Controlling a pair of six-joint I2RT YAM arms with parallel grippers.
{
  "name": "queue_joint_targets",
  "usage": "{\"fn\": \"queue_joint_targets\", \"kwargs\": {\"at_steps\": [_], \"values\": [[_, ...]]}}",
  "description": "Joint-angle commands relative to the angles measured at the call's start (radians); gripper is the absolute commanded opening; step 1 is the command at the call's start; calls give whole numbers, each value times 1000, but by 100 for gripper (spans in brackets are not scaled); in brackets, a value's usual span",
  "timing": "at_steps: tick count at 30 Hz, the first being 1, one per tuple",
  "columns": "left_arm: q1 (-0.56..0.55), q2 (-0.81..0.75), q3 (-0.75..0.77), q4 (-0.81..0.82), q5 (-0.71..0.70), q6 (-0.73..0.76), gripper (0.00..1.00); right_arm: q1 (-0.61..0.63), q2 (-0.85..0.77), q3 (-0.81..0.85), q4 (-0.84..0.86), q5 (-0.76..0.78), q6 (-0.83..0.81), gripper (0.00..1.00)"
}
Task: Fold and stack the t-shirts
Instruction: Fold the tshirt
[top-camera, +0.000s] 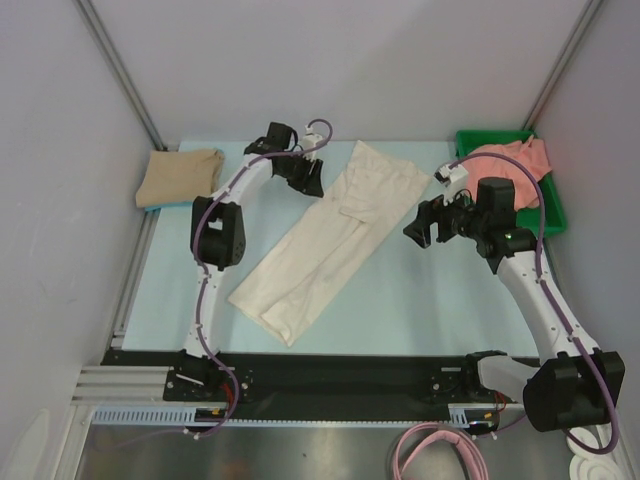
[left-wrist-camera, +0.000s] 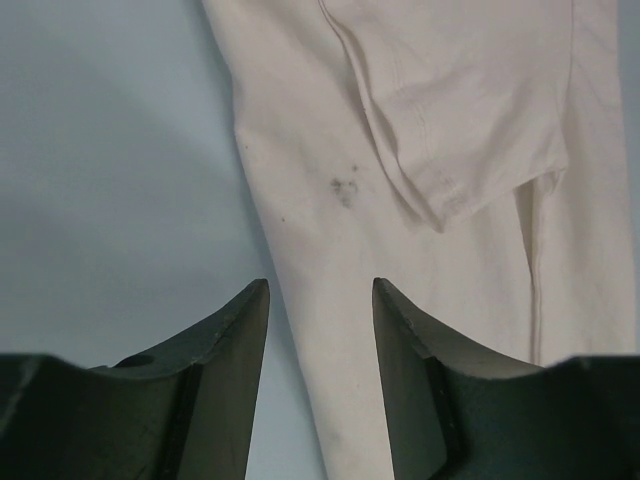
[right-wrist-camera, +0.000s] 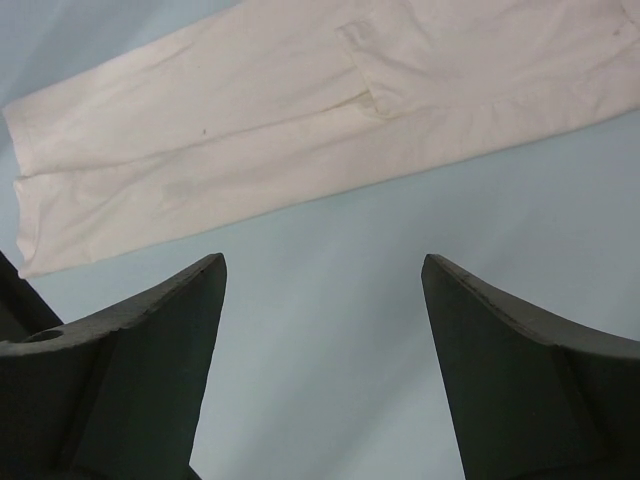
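Pale blue table (top-camera: 420, 300) below us, with the cream-white t-shirt (top-camera: 330, 235) lying across it in a long diagonal strip. Our left gripper (top-camera: 308, 178) hangs at its far left edge, jaws half apart and nothing between them. Whether the tips touch cloth, we cannot tell. Right gripper (top-camera: 425, 228) gapes wide over bare table beside it. Tan t-shirt (top-camera: 180, 175) sits folded far left. Salmon-pink t-shirt (top-camera: 510, 160) is heaped in the green tray (top-camera: 552, 212), partly hidden by the right arm.

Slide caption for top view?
Open left gripper and open right gripper flank the folded cream shirt; tan shirt folded, pink shirt in green tray.
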Motion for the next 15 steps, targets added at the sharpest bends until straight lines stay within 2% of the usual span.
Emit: {"fn": "queue_joint_targets", "kwargs": {"at_steps": [1, 6, 10, 14, 15], "values": [[3, 57, 108, -31, 61, -25, 51, -13, -12, -3, 50, -39, -3, 85], [3, 126, 198, -51, 71, -78, 50, -20, -10, -6, 50, -37, -6, 85], [3, 146, 205, -30, 56, -109, 50, -23, -12, 2, 41, -40, -3, 85], [3, 177, 221, -47, 58, -132, 45, -26, -23, 2, 33, -42, -3, 85], [3, 187, 220, -47, 54, -141, 41, -28, -24, 0, 33, -44, -3, 85]]}}
